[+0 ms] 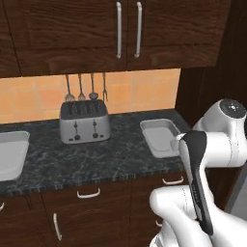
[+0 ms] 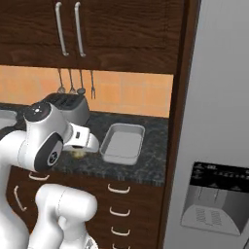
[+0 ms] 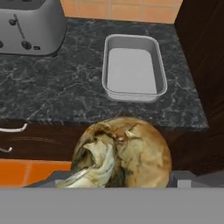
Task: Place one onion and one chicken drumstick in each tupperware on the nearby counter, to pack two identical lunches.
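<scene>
An onion point(image 3: 124, 153) is held between the fingers point(image 3: 118, 177), off the table's point(image 3: 65, 92) front edge. The empty tray point(image 3: 134, 68) lies near the table's right end. If released early, the onion could be dropped onto the rim or floor; it may also roll.

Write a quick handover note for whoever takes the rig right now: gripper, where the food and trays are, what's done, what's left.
Gripper: closed on a round tan papery onion, held in front of the dark speckled stone counter.
Nearer pale grey rectangular tupperware: empty, right of the silver toaster.
Second pale grey tupperware: far left on the counter, looks empty.
Done: one onion picked up.
Left: drop it in a tray, then fetch the other onion and both drumsticks.
</scene>
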Controlling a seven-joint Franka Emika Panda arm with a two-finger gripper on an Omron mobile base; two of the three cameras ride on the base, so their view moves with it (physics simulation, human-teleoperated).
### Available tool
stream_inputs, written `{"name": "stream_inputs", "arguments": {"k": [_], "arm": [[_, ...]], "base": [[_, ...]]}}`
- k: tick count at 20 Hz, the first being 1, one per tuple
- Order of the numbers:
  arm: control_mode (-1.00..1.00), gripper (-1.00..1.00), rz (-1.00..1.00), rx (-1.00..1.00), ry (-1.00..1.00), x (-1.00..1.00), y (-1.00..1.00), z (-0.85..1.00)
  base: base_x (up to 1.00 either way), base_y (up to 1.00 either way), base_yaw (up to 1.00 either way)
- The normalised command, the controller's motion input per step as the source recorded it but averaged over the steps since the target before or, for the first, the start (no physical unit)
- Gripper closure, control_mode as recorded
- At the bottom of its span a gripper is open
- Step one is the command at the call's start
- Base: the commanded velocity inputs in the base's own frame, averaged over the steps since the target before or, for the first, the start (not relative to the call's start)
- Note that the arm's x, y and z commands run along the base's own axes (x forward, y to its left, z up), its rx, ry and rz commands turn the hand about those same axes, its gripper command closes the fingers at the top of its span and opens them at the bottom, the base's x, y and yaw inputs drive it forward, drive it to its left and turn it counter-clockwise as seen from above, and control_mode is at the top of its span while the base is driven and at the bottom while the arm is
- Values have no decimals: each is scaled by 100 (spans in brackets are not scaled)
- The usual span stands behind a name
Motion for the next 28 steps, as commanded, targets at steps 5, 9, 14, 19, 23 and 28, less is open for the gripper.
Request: {"name": "stream_inputs", "arguments": {"k": [5, 9, 14, 19, 23, 28], "arm": [[100, 100, 0, 0, 0, 0, 0, 0], [-100, 100, -2, -1, -1, 14, 0, -10], [-100, 100, -1, -1, 0, 72, -20, -54], [-100, 100, 0, 0, 1, 96, -34, -67], [-100, 100, 0, 0, 4, 94, -21, -64], [-100, 100, 0, 0, 11, 87, -10, -47]], "base": [[61, 0, -15], [40, 0, -9], [0, 0, 0], [0, 0, 0], [0, 0, 0], [0, 0, 0]]}}
